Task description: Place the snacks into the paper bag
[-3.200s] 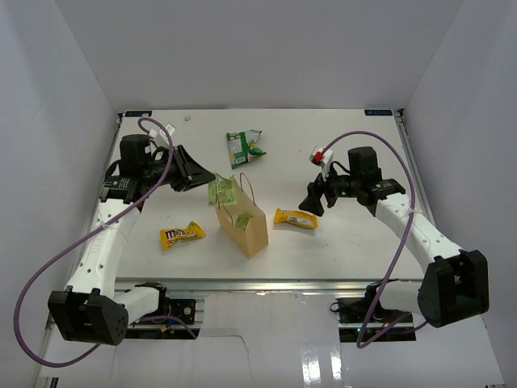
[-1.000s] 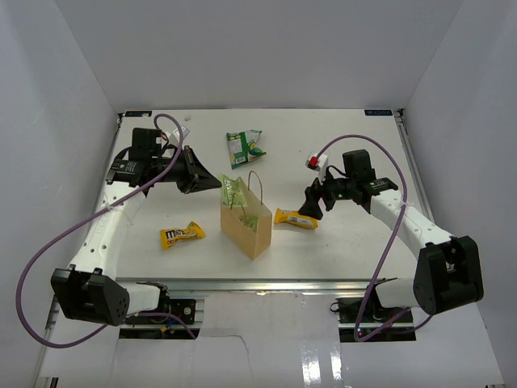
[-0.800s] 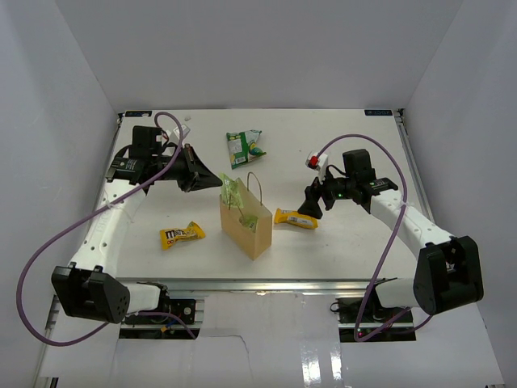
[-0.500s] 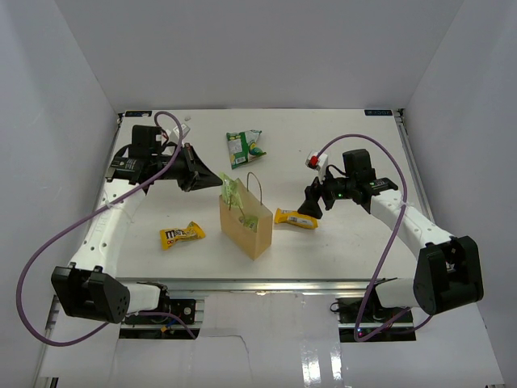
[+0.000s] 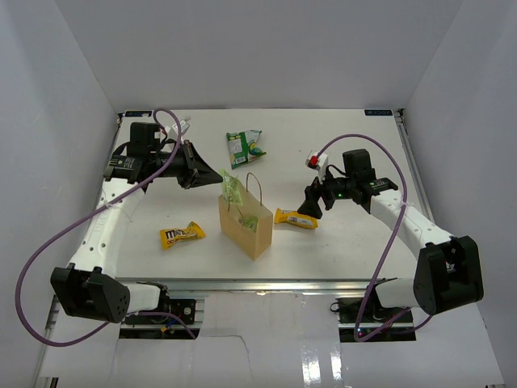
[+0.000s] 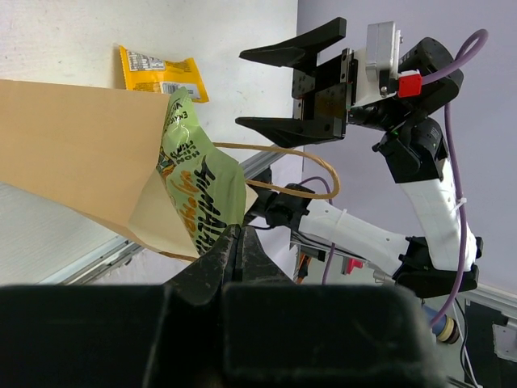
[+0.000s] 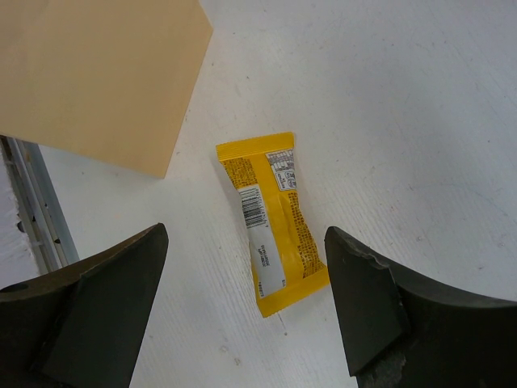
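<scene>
A white counter (image 5: 339, 250) sits boxed in on three sides by plain, pale grey-white panels: a back wall (image 5: 258, 56), a left wall (image 5: 48, 121) and a right wall (image 5: 468, 97), all bare and unmarked in the overhead view. Soft, even light falls across the matt surface and leaves only faint shadows. An aluminium rail (image 5: 266, 284) runs along the counter's near edge, and below it a glossy white panel (image 5: 283, 356) catches bright reflections, with a small dark label (image 5: 380, 112) at the far edge.

The paper bag (image 5: 243, 231) was plain tan, the square packet (image 6: 198, 190) pale green with dark lettering, the barcoded wrapper (image 7: 273, 225) yellow.
</scene>
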You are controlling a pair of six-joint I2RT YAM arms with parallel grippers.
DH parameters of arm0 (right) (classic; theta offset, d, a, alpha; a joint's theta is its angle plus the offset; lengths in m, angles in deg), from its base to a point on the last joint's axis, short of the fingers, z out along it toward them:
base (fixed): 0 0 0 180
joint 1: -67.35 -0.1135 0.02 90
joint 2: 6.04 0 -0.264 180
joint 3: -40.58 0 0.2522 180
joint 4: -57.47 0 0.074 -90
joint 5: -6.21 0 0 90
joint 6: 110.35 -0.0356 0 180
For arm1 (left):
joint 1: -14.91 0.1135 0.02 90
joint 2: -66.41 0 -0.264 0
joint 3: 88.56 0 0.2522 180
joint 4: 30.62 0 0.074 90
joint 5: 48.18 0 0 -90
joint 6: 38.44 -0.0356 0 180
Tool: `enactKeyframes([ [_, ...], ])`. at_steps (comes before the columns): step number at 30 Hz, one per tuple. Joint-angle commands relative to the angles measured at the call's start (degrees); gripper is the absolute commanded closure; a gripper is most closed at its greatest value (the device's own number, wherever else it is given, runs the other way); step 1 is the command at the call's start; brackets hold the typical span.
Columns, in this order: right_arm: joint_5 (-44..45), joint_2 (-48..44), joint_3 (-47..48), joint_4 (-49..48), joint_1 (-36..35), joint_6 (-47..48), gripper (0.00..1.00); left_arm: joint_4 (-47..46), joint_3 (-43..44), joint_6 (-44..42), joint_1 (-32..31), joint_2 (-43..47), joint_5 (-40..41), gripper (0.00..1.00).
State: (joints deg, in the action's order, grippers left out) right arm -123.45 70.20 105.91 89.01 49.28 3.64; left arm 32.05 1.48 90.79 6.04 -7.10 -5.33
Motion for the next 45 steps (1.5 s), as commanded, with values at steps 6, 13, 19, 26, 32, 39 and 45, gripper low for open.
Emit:
enactKeyframes([
  [6, -1.4, 0.0, 0.2, -2.2, -0.1, -0.6, 0.16, 1.4, -2.4, -1.7, -0.3, 1.7, -1.4, 0.92],
  [13, -1.6, 0.1, 0.2, -2.4, -0.1, -0.8, 0.16, 2.3, -4.3, -2.6, -0.2, 1.7, -0.5, 0.77],
  [19, -1.6, 0.0, 0.0, -2.7, -0.2, -0.9, 0.16, 3.3, -3.1, -3.3, -0.2, 1.5, 0.3, 0.64],
  [26, -1.7, 0.3, 0.1, -2.9, -0.3, -1.0, 0.16, 3.2, -3.9, -3.1, -0.3, 1.4, -1.0, 0.61],
  [32, -1.7, 0.7, 0.4, -3.2, -0.6, -1.3, 0.16, 2.3, -3.9, -1.9, -0.3, 1.1, -3.4, 0.77],
  [39, -1.9, 1.1, 0.8, -3.7, -0.7, -1.8, 0.16, 2.8, -4.2, 0.1, -0.4, 0.6, -3.2, 0.91],
  [45, -2.3, 1.4, 1.2, -3.9, -0.8, -2.3, 0.16, 3.5, -2.9, -0.2, -1.1, -0.3, -2.5, 0.94],
])
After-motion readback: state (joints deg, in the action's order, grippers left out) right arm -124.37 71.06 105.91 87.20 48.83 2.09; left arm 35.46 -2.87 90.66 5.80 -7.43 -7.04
